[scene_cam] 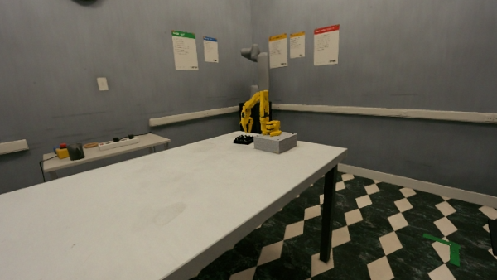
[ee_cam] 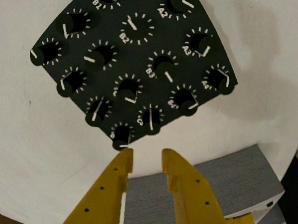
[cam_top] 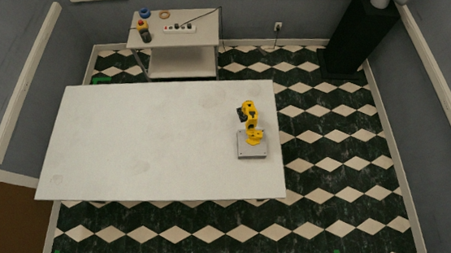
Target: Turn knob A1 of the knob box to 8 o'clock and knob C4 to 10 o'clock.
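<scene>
On the white table [cam_top: 143,148], the black knob box [ee_cam: 133,56] lies flat just past the grey base block [scene_cam: 275,142] of the yellow arm [scene_cam: 258,108]. In the wrist view, going from the left, the box shows as a dark tilted panel with rows of small round knobs, each ringed by white hour marks and carrying a white pointer line. Its nearest corner points down toward the claw. The gripper [ee_cam: 143,156] hangs above the table with its two yellow fingers close together, a narrow gap between the tips, and nothing held in them. The left fingertip [ee_cam: 123,157] lines up just below the box's near corner, while the right one sits a little further right, over the bare table top. Several knob labels are clear enough to read, so those knobs can be picked out.

In the exterior view the claw is above the box, apart from it.
</scene>
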Tool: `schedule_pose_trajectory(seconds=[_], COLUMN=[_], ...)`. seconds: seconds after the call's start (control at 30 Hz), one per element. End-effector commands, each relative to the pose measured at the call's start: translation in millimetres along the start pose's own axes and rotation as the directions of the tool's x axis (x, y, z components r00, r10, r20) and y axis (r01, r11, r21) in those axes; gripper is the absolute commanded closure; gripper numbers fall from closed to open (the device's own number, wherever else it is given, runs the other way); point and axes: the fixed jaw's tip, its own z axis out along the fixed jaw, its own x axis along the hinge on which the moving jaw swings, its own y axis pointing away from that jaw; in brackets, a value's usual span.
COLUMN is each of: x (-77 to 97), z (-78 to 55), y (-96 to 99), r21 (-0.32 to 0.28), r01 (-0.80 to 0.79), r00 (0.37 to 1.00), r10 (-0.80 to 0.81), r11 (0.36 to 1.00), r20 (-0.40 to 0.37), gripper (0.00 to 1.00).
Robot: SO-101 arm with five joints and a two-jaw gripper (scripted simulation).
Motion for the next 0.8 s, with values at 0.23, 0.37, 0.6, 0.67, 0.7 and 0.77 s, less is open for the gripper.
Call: schedule_pose_trajectory(seconds=[0.23,0.37,0.6,0.67,0.7,0.77], x=[-4.7,-4.8,-4.4,-3.8,-3.4,-2.4], z=[-0.3,-0.3,-0.4,-0.5,-0.6,-0.9], y=[2.7,2.7,3.7,5.0,5.9,8.3], r21=[0.002,0.002,0.002,0.002,0.002,0.002], r01=[0.001,0.001,0.009,0.018,0.025,0.043], r00=[1.0,1.0,1.0,1.0,1.0,0.999], r10=[-0.001,-0.001,-0.009,-0.018,-0.025,-0.043], r11=[1.0,1.0,1.0,1.0,1.0,0.999], r20=[-0.007,-0.007,-0.007,-0.007,-0.007,-0.007], gripper=[0.92,0.92,0.92,0.92,0.92,0.91])
